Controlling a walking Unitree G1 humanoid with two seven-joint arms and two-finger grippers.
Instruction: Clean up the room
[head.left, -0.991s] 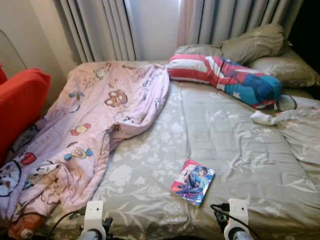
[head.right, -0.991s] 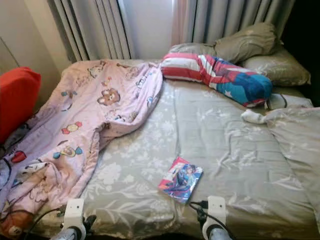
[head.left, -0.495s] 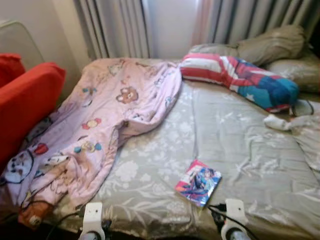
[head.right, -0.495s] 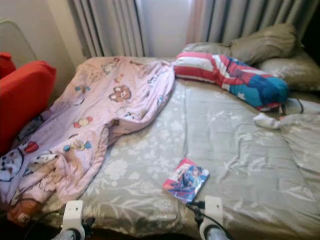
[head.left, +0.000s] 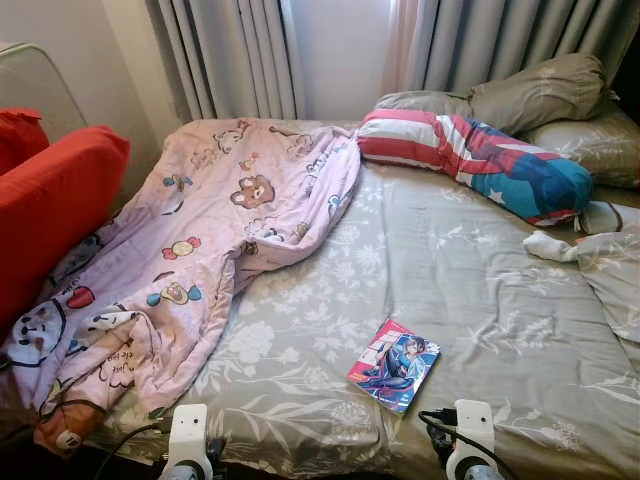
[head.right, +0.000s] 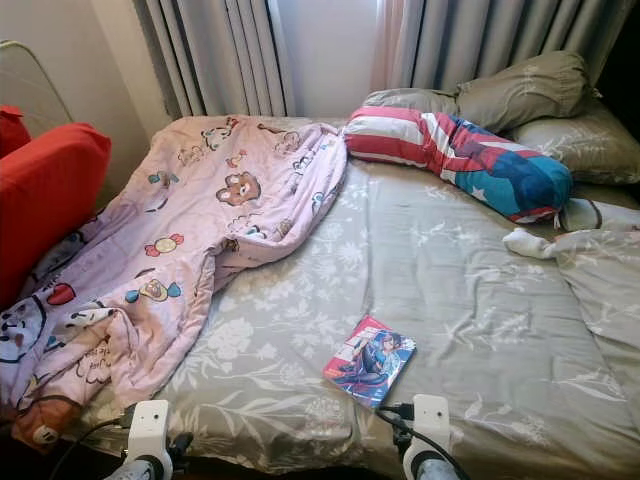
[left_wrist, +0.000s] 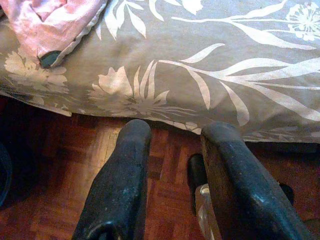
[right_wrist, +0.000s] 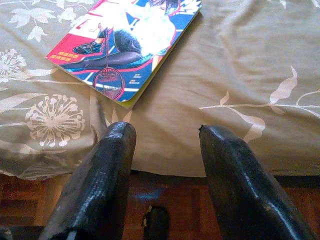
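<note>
The right gripper (right_wrist: 162, 145) hangs with its fingers spread and empty just off the foot edge of the bed (head.left: 470, 290), aimed at the comic book (head.left: 392, 365) that lies flat on the floral sheet close to that edge; the left gripper (left_wrist: 172, 145), likewise spread and holding nothing, sits lower over the wood floor (left_wrist: 60, 180) below the overhanging sheet. From where I stand the trouble looks likely to be the book itself: thin and flat on soft bedding, it could slide or sink away under a finger, or the loose sheet could be pinched up with it. The pink cartoon blanket (head.left: 200, 250) spills off the bed's left side, so a sweep there could snag it. There is open sheet all round the book, while the striped bolster pillow (head.left: 480, 160) and a white sock (head.left: 548, 246) lie well apart.
</note>
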